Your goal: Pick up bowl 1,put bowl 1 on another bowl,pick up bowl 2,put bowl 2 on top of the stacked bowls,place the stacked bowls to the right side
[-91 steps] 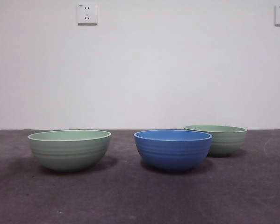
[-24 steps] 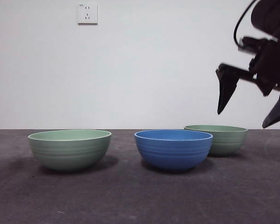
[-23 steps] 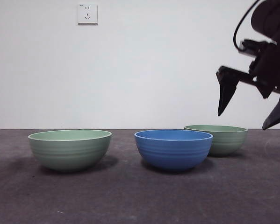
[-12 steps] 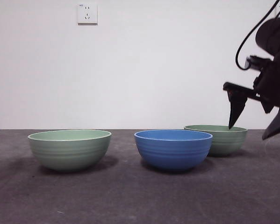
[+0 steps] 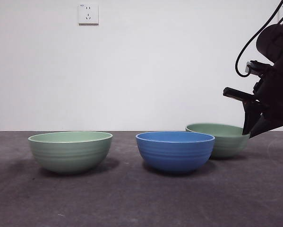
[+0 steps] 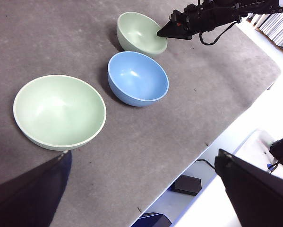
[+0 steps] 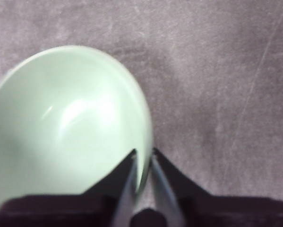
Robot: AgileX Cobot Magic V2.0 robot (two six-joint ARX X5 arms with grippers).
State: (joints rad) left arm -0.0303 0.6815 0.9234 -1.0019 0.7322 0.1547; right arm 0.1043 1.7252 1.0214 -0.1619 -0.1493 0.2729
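The pale green bowl (image 5: 216,141) at the right stands just behind the blue ribbed bowl (image 5: 175,151) and looks slightly tilted. My right gripper (image 5: 251,132) is shut on its right rim; in the right wrist view the jaws (image 7: 143,158) pinch the thin wall of this bowl (image 7: 70,118), one inside and one outside. A second pale green bowl (image 5: 70,151) rests alone at the left. The left wrist view shows all three: green (image 6: 59,111), blue (image 6: 137,78) and the gripped green one (image 6: 141,32). My left gripper (image 6: 143,156) hangs open high above the table.
The dark grey table (image 5: 141,198) ends at an edge (image 6: 212,137) near a black box on the floor (image 6: 186,184). A white wall with a socket (image 5: 88,14) is behind the bowls. The right arm's cable (image 5: 254,38) loops at the upper right.
The right gripper came down from above the right green bowl to its rim and shut on it. That bowl now sits slightly tilted. The other two bowls have not moved.
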